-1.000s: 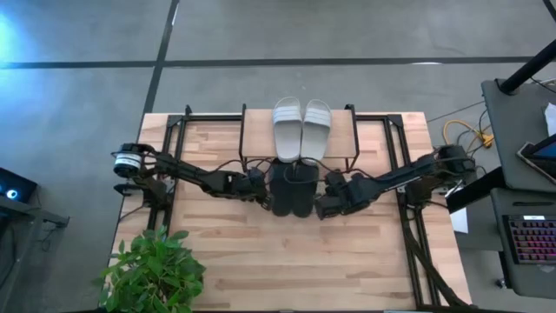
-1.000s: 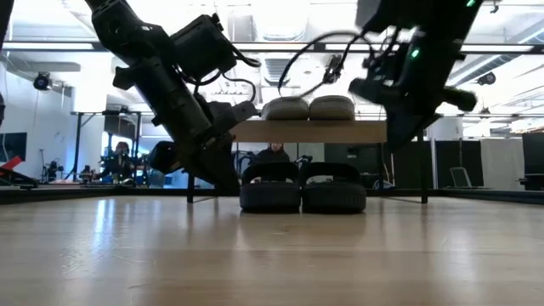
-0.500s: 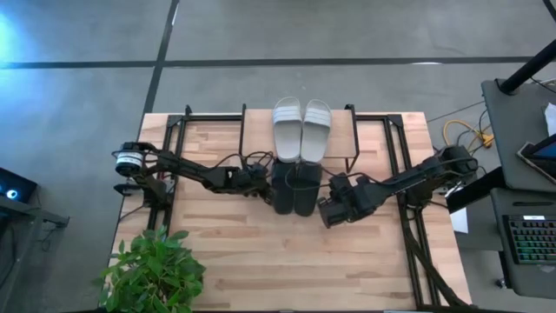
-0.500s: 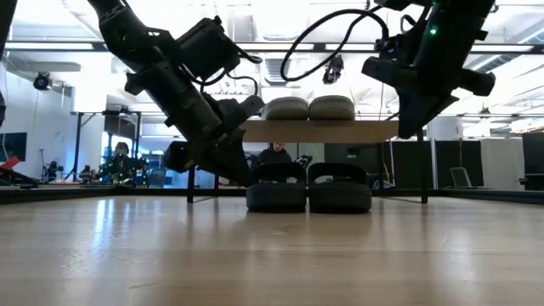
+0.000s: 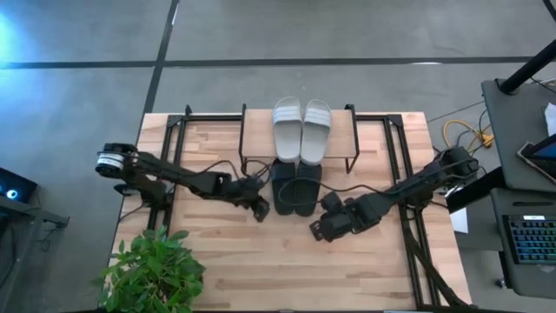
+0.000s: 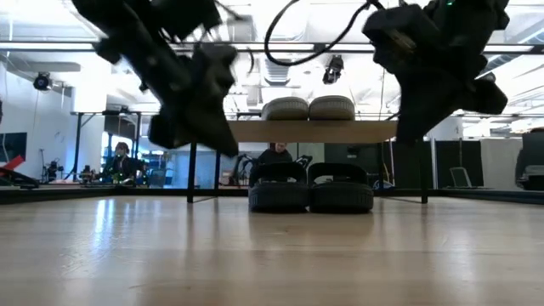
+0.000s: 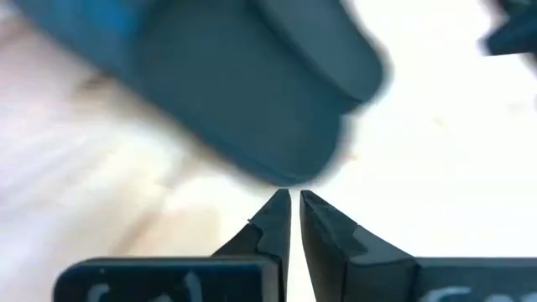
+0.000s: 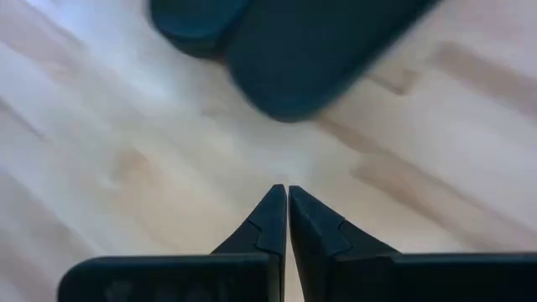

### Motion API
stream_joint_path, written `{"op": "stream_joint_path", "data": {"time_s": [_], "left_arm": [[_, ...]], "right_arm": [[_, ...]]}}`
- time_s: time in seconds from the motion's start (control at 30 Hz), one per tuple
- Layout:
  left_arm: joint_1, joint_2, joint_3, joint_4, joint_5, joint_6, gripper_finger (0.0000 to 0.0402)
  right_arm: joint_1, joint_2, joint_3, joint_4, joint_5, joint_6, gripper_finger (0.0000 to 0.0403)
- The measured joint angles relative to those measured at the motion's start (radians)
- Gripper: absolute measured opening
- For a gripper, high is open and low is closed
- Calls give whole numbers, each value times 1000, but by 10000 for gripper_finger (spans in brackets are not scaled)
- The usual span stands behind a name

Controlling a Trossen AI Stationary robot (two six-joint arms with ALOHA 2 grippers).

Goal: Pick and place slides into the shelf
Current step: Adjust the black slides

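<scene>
The light grey slides (image 5: pixel 301 129) lie side by side on the shelf's plank (image 5: pixel 256 130), and they also show in the low view (image 6: pixel 308 108). The black slides (image 5: pixel 295 185) stand side by side with their soles on the table, their far ends at the shelf's near edge; the low view shows them below the plank (image 6: pixel 311 187). My left gripper (image 5: pixel 261 209) is shut and empty, just left of and nearer than the black pair. My right gripper (image 5: pixel 320 229) is shut and empty, on the near right of the pair. Both wrist views show a black slide's end ahead of the fingers (image 7: pixel 252 92) (image 8: pixel 294 59).
A potted green plant (image 5: pixel 155 269) stands at the table's near left corner. Black metal frames (image 5: pixel 174 139) flank the shelf on both sides. Bare tabletop (image 5: pixel 287 261) lies near of the grippers. A desk with a keyboard (image 5: pixel 530 239) stands off the table's right.
Both grippers have drawn back from the black slides toward the table's near edge. The black pair has slid a little toward the table's right and now stands free.
</scene>
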Motion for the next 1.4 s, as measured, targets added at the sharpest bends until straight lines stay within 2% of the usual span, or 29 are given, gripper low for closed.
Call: {"op": "stream_joint_path", "data": {"time_s": [0.13, 0.2, 0.3, 0.43, 0.7, 0.97, 1.17, 1.4], "left_arm": [[-75, -20, 0, 70, 1, -1, 15], [-95, 10, 0, 123, 1, -3, 15], [-107, 64, -2, 197, 16, -46, 15], [-110, 148, 27, 326, 98, -56, 15], [-109, 297, 117, 325, 124, -52, 15], [-60, 360, 156, 286, -45, -3, 15], [33, 357, 163, 231, -144, 70, 15], [149, 354, 170, 245, -182, 113, 15]], "right_arm": [[1, 29, -46, 200, 0, 30, 8], [-9, 61, -54, 253, 1, 25, 8], [-21, 106, -55, 289, 3, 24, 8], [-21, 135, -49, 323, 4, 24, 8], [-23, 156, -35, 326, 9, 17, 8], [-48, 176, -50, 277, 38, -3, 8], [-56, 176, -56, 260, 59, -24, 8], [-56, 172, -58, 242, 88, -9, 8]]}}
